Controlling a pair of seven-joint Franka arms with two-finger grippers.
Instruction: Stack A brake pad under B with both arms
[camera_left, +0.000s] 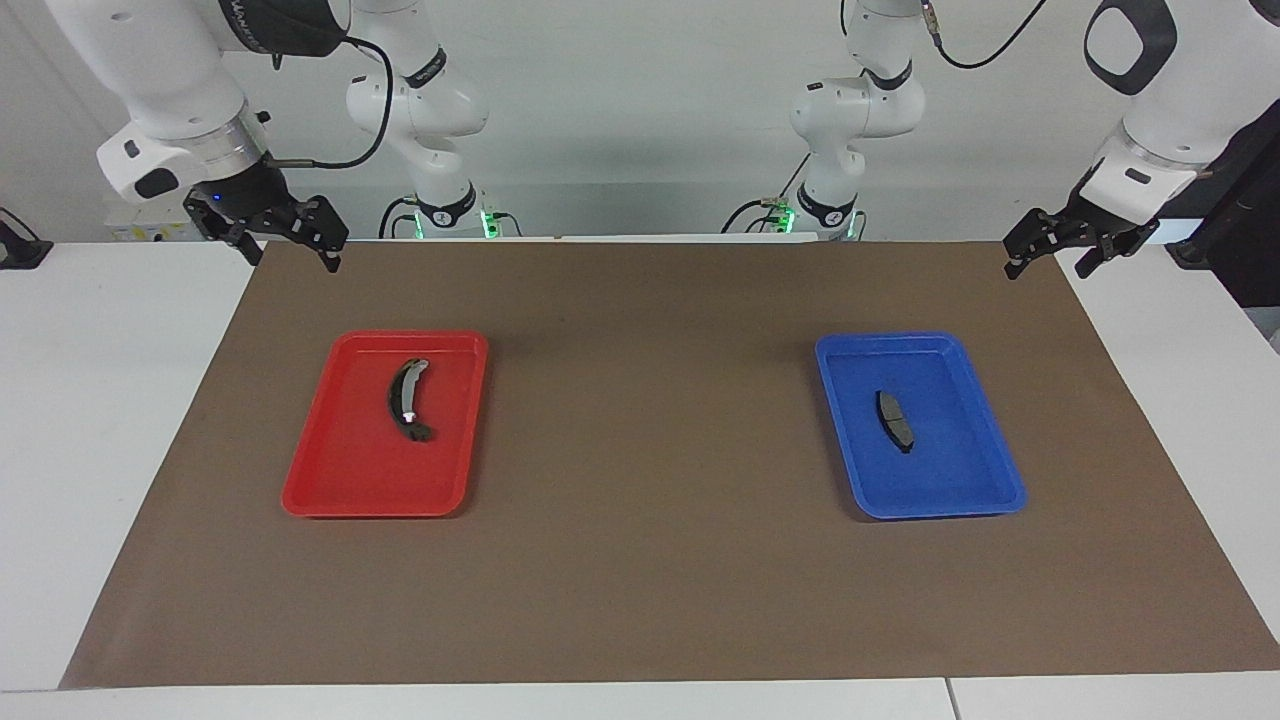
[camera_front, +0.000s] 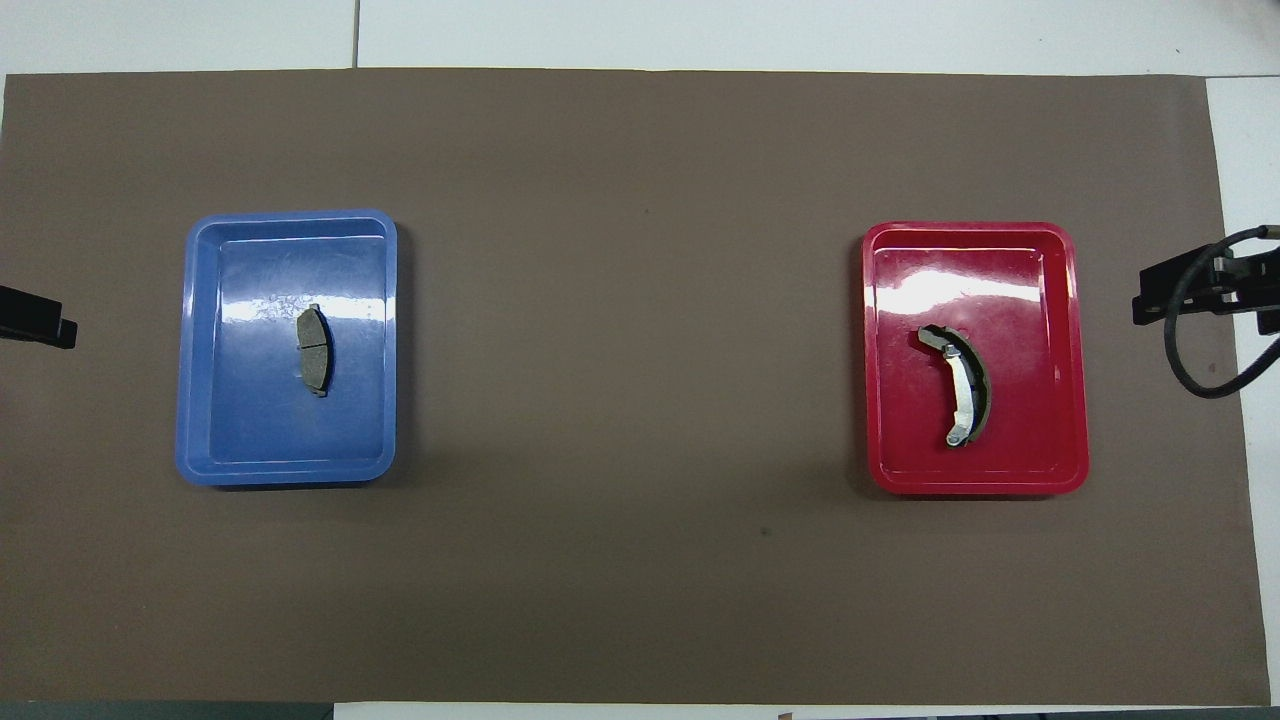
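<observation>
Dark-grey, short and stubby, the A brake pad (camera_left: 896, 420) lies in the blue plastic tray (camera_left: 985, 495) toward the left arm's end, well apart from the long black crescent B (camera_left: 407, 399) in the red plastic tray (camera_left: 330, 490). Both the left gripper (camera_left: 1052, 256) and right gripper (camera_left: 290, 245) hang wide and empty over the mat's left and right edges, so nothing has started; I judge each claw must next descend onto its own piece.

The flat brown paper-like mat (camera_front: 640, 560) looks matt and smooth over the white surface (camera_left: 90, 420). The blue plastic tray (camera_front: 200, 350) and the red plastic tray (camera_front: 1075, 350) are glossy, with bright glare on their floors. The short dark-grey pad (camera_front: 315, 350) looks dull and grainy. The long crescent-shaped black piece (camera_front: 965, 385) has a smooth silvery metal face. Both claws look matt black
</observation>
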